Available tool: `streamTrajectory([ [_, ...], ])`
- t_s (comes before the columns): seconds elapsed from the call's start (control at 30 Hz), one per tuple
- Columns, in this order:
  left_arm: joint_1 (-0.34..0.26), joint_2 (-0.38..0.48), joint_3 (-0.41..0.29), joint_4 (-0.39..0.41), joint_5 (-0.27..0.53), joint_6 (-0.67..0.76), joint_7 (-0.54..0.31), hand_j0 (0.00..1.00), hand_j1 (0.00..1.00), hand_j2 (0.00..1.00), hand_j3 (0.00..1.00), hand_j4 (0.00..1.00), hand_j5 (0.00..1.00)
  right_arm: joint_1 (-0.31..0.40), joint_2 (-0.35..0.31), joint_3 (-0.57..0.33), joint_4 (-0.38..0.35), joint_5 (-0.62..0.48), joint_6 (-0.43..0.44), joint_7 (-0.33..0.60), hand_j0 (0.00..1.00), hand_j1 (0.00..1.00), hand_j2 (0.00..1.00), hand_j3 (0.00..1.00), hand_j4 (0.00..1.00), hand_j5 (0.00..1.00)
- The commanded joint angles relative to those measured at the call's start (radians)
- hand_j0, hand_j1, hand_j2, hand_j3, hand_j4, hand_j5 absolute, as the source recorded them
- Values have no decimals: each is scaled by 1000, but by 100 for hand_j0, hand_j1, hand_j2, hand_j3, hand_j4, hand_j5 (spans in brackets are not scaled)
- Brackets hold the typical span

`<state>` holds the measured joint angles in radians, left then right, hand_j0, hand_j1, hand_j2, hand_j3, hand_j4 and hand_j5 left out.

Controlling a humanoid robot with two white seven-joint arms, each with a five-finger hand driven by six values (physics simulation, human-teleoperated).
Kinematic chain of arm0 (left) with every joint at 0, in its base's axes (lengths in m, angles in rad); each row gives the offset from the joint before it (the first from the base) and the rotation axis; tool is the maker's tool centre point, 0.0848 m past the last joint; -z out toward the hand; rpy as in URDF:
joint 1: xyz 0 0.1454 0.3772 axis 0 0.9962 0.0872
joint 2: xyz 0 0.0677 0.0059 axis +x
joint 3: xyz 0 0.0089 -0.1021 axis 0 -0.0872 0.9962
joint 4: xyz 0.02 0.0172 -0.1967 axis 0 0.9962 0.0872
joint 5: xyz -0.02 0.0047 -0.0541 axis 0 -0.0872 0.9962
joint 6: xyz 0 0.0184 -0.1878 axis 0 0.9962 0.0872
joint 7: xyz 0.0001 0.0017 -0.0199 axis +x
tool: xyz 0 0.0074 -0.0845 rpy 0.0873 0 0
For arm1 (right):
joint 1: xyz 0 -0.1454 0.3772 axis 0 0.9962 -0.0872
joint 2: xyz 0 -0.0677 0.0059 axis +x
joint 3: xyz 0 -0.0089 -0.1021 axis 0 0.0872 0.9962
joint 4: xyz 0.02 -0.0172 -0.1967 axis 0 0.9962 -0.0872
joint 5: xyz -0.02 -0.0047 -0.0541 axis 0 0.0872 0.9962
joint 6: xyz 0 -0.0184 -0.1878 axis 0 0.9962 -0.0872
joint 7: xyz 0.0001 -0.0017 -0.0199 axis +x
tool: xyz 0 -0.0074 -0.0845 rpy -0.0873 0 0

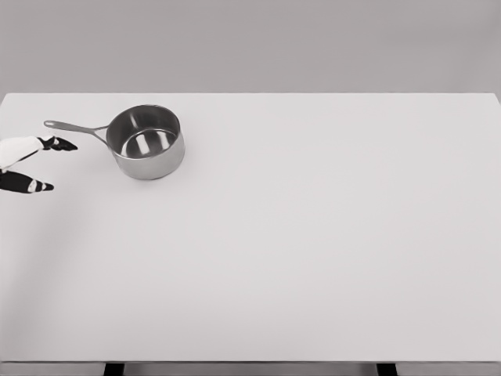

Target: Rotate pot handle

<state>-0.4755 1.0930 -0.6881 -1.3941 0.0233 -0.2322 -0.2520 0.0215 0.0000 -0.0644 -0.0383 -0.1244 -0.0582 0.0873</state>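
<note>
A steel saucepan [146,143] stands upright on the white table [313,235] at the far left. Its long thin handle [74,128] points left and slightly away from me. My left hand [47,164] comes in at the left edge, just below and in front of the handle's tip. Its fingertips [64,144] are spread apart and hold nothing; the upper ones sit a short gap below the handle, not touching it. The pot is empty inside. My right hand is out of sight.
The table's far edge runs just behind the pot. Two dark table legs [113,369] show under the near edge.
</note>
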Motion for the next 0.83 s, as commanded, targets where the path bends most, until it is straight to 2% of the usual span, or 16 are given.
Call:
streamTrajectory([
  [0.0,3,36,2,-63,6,-2,0,82,82,82,82,82,82,0,0,0,0,0,0,0,100,100,100,100,100,100],
  [0.07,37,85,2,-126,12,-2,0,83,83,83,83,83,83,0,0,0,0,0,0,0,100,100,100,100,100,100],
  [0.17,66,114,4,-181,13,-18,0,84,84,84,84,84,84,0,0,0,0,0,0,0,100,100,100,100,100,100],
  [0.3,75,162,10,-223,15,-182,3,85,85,85,85,85,85,0,0,0,0,0,0,0,100,100,100,100,100,100],
  [0.4,75,182,12,-247,15,-331,7,100,100,100,100,100,100,0,0,0,0,0,0,0,100,100,100,100,100,100],
  [0.43,75,182,15,-250,17,-367,10,100,100,100,100,100,100,0,0,0,0,0,0,0,100,100,100,100,100,100],
  [0.6,75,199,94,-267,17,-379,11,100,100,100,100,100,100,0,0,0,0,0,0,0,100,100,100,100,100,100],
  [0.7,77,226,99,-301,30,-379,11,100,100,100,100,100,100,0,0,0,0,0,0,0,100,100,100,100,100,100],
  [0.8,77,226,114,-299,40,-379,11,100,100,100,100,100,100,0,0,0,0,0,0,0,100,100,100,100,100,100],
])
